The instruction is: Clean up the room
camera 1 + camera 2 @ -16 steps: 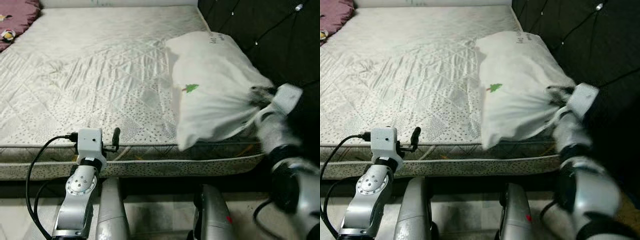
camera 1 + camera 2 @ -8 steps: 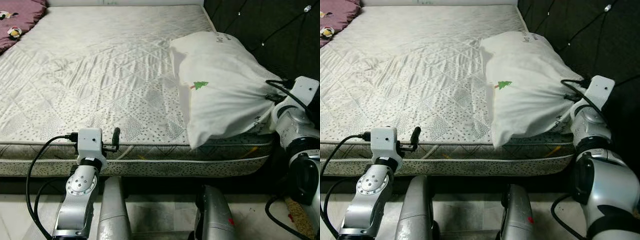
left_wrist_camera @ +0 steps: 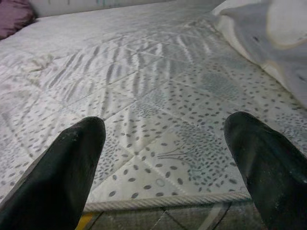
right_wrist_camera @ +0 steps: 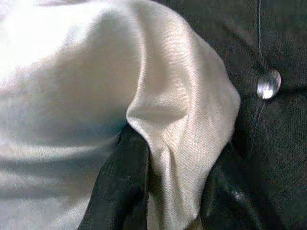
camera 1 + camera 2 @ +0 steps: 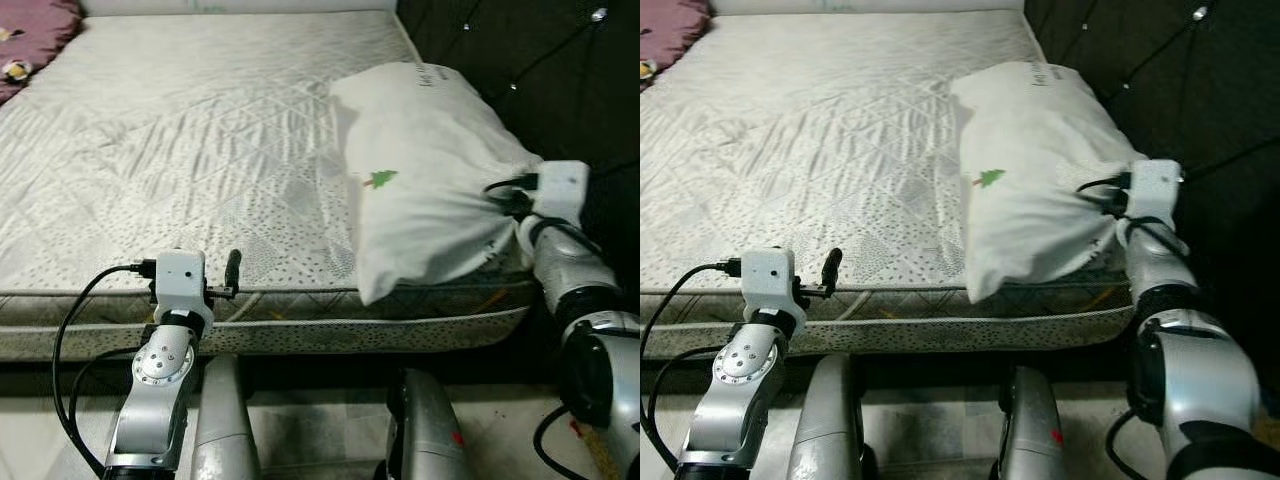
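Note:
A white pillow (image 5: 430, 170) with a small green tree print lies on the right side of the quilted mattress (image 5: 190, 150), its near corner hanging over the bed's front edge. My right gripper (image 4: 175, 191) is shut on a bunched fold of the pillow (image 4: 182, 120) at its right side, close to the dark tufted headboard (image 5: 540, 70). My left gripper (image 3: 165, 163) stands open, low at the mattress's front edge (image 3: 163, 201), nothing between its fingers.
A maroon cloth (image 5: 35, 30) with a small toy lies at the bed's far left corner. The dark headboard wall with metal studs (image 4: 267, 84) runs along the right. Below me are the bed's front edge and pale floor.
The right gripper stays shut on the pillow and the pillow has stayed almost in place; the camera view also swayed. The left arm has not moved.

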Robot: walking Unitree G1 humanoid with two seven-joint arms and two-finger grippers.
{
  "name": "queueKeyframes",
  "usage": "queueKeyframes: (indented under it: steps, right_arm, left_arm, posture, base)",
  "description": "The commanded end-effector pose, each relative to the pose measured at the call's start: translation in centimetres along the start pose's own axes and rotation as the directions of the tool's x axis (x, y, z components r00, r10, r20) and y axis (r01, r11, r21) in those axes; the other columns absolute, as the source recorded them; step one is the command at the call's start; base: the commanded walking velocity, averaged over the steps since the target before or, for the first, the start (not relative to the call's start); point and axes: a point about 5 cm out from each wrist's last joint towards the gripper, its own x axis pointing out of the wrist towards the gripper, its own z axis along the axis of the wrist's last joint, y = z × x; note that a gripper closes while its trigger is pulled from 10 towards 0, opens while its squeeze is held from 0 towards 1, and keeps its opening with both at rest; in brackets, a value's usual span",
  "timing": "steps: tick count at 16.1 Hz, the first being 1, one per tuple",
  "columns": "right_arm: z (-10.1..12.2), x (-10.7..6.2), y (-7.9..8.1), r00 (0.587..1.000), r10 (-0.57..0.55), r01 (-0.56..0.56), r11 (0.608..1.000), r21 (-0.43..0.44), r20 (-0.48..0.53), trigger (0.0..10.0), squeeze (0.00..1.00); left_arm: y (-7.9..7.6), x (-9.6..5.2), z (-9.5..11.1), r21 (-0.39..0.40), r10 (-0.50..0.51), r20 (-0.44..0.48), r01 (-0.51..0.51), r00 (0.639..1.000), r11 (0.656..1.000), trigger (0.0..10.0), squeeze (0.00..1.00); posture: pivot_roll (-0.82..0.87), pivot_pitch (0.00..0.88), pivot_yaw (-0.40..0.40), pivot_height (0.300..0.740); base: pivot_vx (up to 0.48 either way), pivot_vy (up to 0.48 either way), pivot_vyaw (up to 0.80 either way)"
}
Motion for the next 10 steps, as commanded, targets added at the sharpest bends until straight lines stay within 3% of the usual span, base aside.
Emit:
queueKeyframes:
  steps: [1, 4, 6, 7, 8, 10]
  right_arm:
    - [2.9, 0.2, -0.7, 0.99, -0.053, 0.059, 0.997, -0.043, 0.13, 10.0, 1.0]
    - [3.6, 0.1, -2.2, 0.983, -0.091, 0.093, 0.996, -0.002, 0.159, 10.0, 1.0]
    - [2.2, -0.2, -2.3, 0.988, -0.064, 0.064, 0.998, 0.01, 0.138, 10.0, 1.0]
    - [1.4, -0.4, -2.1, 0.989, -0.054, 0.053, 0.999, 0.01, 0.134, 10.0, 1.0]
    - [0.3, -0.7, -2.0, 0.993, -0.041, 0.041, 0.999, -0.001, 0.109, 10.0, 1.0]
    - [-1.8, -1.3, -1.7, 0.997, -0.016, 0.015, 1.0, 0.012, 0.071, 10.0, 1.0]
  left_arm:
    - [0.1, 0.2, 0.2, 0.005, 0.002, 0.005, -0.002, 1.0, 1.0, 10.0, 0.0]
    - [0.2, 0.2, 0.2, 0.006, 0.005, 0.006, -0.005, 1.0, 1.0, 10.0, 0.0]
    - [0.4, 0.0, 0.1, 0.005, 0.01, 0.003, -0.01, 1.0, 1.0, 10.0, 0.0]
    - [0.2, 0.0, 0.1, -0.044, -0.016, -0.005, 0.016, 1.0, 0.999, 10.0, 0.0]
    - [-0.4, -0.1, 0.4, -0.084, -0.072, 0.007, 0.072, 0.997, 0.994, 10.0, 0.0]
    - [-2.3, -0.7, 1.6, -0.039, -0.229, 0.087, 0.233, 0.97, 0.972, 10.0, 0.0]
  posture:
    - [0.08, 0.0, -0.007, 0.529]
    - [0.09, 0.0, -0.011, 0.529]
    - [0.08, 0.0, -0.014, 0.529]
    - [0.08, 0.0, -0.014, 0.529]
    - [0.07, 0.0, -0.012, 0.529]
    - [0.06, 0.0, -0.01, 0.529]
  base:
    - [0.0, 0.0, 0.0]
    - [0.0, 0.0, 0.0]
    - [0.0, 0.0, 0.0]
    - [0.0, 0.0, 0.0]
    - [0.0, 0.0, 0.0]
    - [0.0, 0.0, 0.0]
